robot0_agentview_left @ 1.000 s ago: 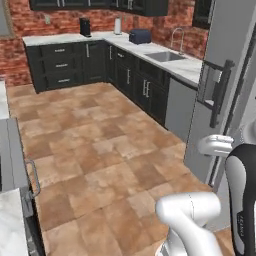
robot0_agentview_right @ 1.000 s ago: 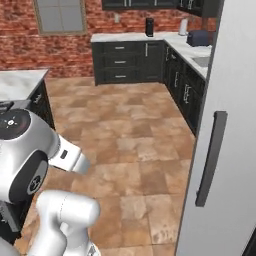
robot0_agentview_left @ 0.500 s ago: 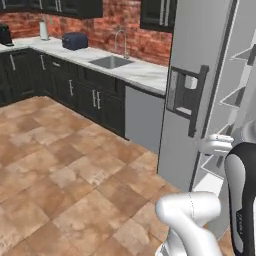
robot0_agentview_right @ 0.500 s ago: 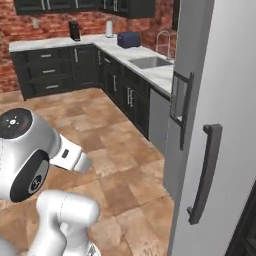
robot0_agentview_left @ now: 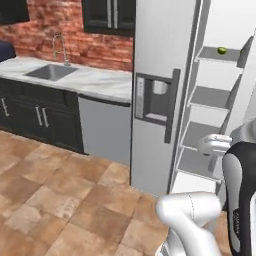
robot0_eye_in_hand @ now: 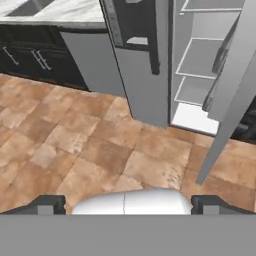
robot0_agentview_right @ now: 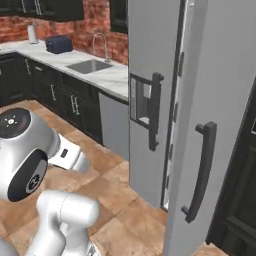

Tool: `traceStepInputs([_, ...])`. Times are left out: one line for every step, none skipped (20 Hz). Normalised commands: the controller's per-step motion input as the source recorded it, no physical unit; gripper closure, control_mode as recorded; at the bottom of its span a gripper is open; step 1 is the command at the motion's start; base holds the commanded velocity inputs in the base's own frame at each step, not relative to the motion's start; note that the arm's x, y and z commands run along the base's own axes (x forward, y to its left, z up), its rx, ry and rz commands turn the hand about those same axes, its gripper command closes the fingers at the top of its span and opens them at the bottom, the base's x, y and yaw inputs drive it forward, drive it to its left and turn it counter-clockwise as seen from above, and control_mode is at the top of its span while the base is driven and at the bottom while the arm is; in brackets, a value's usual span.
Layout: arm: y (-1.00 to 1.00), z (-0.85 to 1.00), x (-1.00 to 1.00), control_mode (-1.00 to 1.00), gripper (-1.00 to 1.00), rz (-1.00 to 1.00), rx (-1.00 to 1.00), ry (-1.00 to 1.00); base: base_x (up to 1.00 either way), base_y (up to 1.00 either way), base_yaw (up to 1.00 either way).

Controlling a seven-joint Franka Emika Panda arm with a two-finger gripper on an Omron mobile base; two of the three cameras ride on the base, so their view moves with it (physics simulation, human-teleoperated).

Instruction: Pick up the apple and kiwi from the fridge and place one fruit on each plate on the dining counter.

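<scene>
The silver-grey fridge [robot0_agentview_left: 160, 95] stands ahead with its right door [robot0_agentview_right: 215, 125] swung open, baring white shelves [robot0_agentview_left: 210, 97]. A small green kiwi [robot0_agentview_left: 221, 50] lies on the top visible shelf. The apple, the plates and the dining counter are out of view. In the hand view my gripper [robot0_eye_in_hand: 131, 205] hangs over the tiled floor, well short of the fridge [robot0_eye_in_hand: 145, 65], with its two dark fingertips [robot0_eye_in_hand: 47, 204] wide apart and nothing between them. The lower shelves [robot0_eye_in_hand: 200, 57] look bare from there.
A marble wall counter with a sink [robot0_agentview_left: 50, 72] and black cabinets runs left of the fridge, with a grey dishwasher front [robot0_agentview_left: 105, 127] beside it. The open door [robot0_eye_in_hand: 232, 85] juts into the floor at right. A black cabinet [robot0_agentview_right: 240, 200] stands behind it.
The whole picture has shifted: the base has turned right, bringing the fridge and its open shelves into view and closer. The gripper has stayed open.
</scene>
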Motion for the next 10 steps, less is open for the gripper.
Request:
traceStepInputs([0.00, 0.00, 0.00, 1.00, -1.00, 0.00, 0.00, 0.00, 0.58, 0.15, -0.58])
traceStepInputs([0.00, 0.00, 0.00, 1.00, -1.00, 0.00, 0.00, 0.00, 0.63, 0.18, -0.56])
traceStepInputs([0.00, 0.00, 0.00, 1.00, -1.00, 0.00, 0.00, 0.00, 0.66, 0.22, -0.55])
traceStepInputs([0.00, 0.00, 0.00, 1.00, -1.00, 0.00, 0.00, 0.00, 0.70, 0.28, -0.54])
traceStepInputs([0.00, 0.00, 0.00, 1.00, -1.00, 0.00, 0.00, 0.00, 0.75, 0.36, -0.51])
traceStepInputs([0.00, 0.00, 0.00, 1.00, -1.00, 0.00, 0.00, 0.00, 0.77, 0.44, -0.46])
traceStepInputs([0.00, 0.00, 0.00, 1.00, -1.00, 0.00, 0.00, 0.00, 0.78, 0.50, -0.42])
traceStepInputs([0.00, 0.00, 0.00, 1.00, -1.00, 0.00, 0.00, 0.00, 0.80, 0.54, -0.37])
traceStepInputs([0.00, 0.00, 0.00, 1.00, -1.00, 0.00, 0.00, 0.00, 0.82, 0.57, -0.34])
traceStepInputs([0.00, 0.00, 0.00, 1.00, -1.00, 0.00, 0.00, 0.00, 0.86, 0.54, -0.32])
